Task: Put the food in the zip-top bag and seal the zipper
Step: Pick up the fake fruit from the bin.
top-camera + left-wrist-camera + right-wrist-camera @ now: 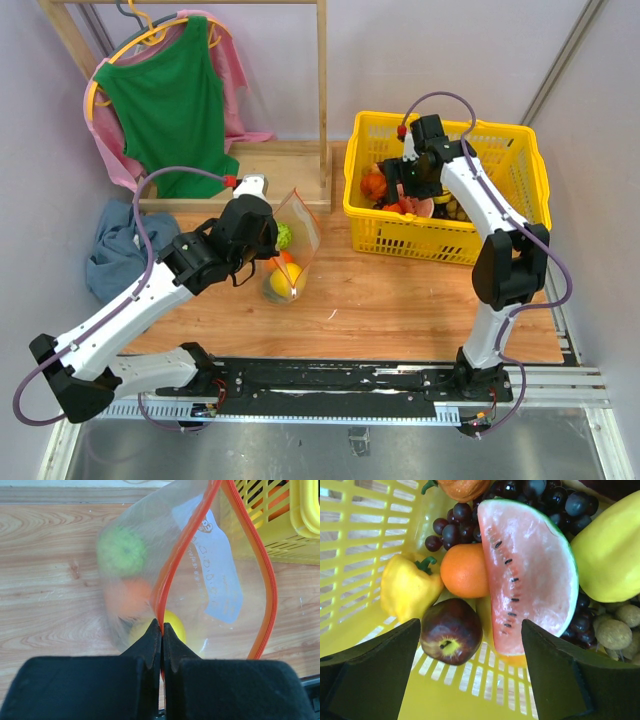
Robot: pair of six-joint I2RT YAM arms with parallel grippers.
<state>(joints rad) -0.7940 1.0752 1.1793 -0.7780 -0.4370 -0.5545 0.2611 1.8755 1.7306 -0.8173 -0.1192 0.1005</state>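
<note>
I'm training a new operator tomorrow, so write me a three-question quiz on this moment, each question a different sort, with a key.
1. True or false: the left pincer is shut on the zipper of the zip-top bag.
2. Multiple choice: the open right pincer reaches into A) the yellow basket B) the zip-top bag C) a metal pot.
3. Fill in: through the bag show a green piece, an orange piece and a ___ piece of food.
Key: 1. true; 2. A; 3. yellow piece.
</note>
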